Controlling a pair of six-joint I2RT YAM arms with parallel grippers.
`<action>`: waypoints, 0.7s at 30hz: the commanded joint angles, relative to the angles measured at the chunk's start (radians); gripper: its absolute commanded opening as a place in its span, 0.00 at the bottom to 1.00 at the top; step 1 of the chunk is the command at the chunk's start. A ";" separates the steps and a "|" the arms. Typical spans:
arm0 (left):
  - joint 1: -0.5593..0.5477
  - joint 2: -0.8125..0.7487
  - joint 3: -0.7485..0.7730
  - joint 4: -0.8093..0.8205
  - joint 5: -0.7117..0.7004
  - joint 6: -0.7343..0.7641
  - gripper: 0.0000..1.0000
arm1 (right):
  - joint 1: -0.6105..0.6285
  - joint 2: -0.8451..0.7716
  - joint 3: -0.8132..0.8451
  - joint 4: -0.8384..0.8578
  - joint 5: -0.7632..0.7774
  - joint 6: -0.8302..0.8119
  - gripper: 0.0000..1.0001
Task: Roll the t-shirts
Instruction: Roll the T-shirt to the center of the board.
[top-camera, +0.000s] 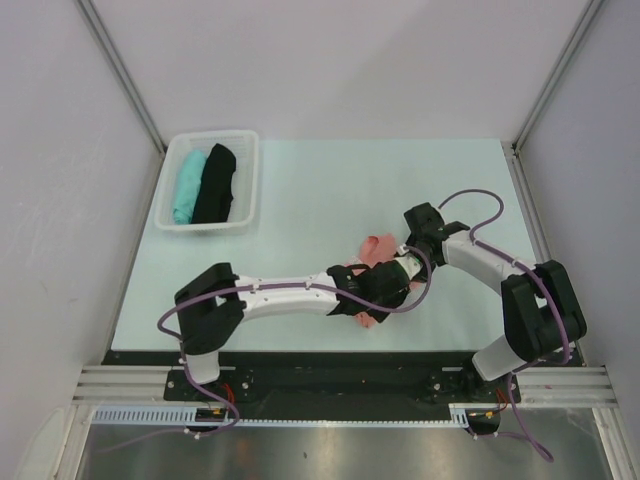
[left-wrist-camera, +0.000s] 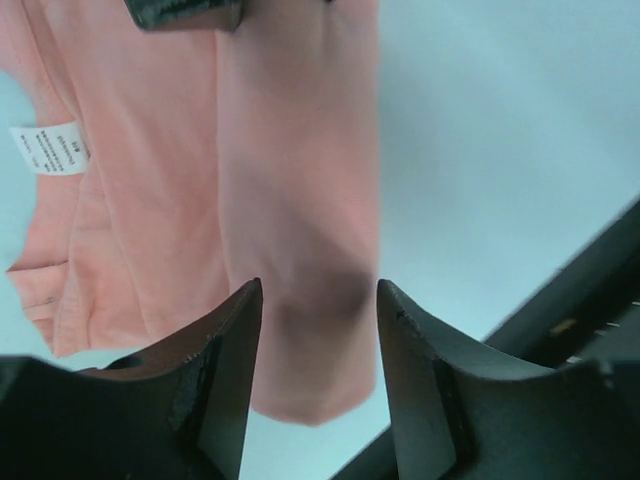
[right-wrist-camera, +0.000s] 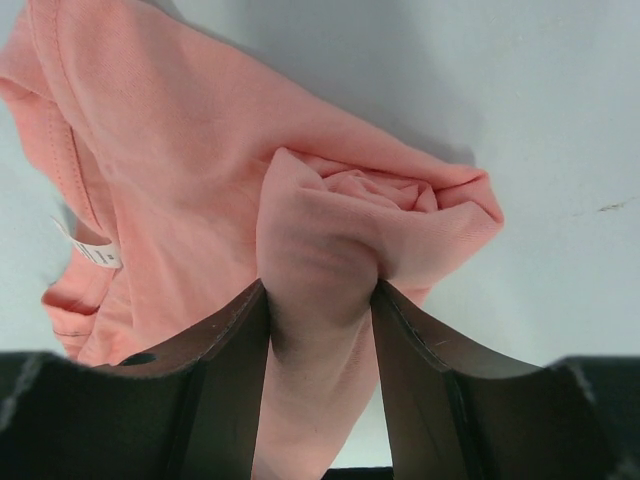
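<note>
Salmon-pink t-shirt (right-wrist-camera: 200, 180) lies by the table (top-camera: 330, 200) edge, right claw (right-wrist-camera: 320, 300) pinching it, left claw (left-wrist-camera: 320, 300) open.

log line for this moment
step: rolling pink t-shirt | right gripper: shut on its bunched fold | left gripper: straddles cloth, grip unclear | teal t-shirt, black t-shirt: in basket

White care tag (left-wrist-camera: 50, 150) sewn on salmon-pink t-shirt (left-wrist-camera: 200, 200): several lines of small dark print, too blurred to read. Nothing else lettered.
</note>
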 joint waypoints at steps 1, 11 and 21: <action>0.001 0.058 0.037 -0.020 -0.116 0.032 0.51 | 0.008 0.014 0.030 0.005 0.025 0.009 0.49; 0.009 0.044 -0.025 0.109 0.088 0.010 0.00 | -0.011 -0.082 0.023 -0.047 0.074 -0.032 0.58; 0.038 0.014 -0.113 0.287 0.433 -0.181 0.00 | -0.125 -0.409 -0.143 -0.098 0.076 -0.079 0.67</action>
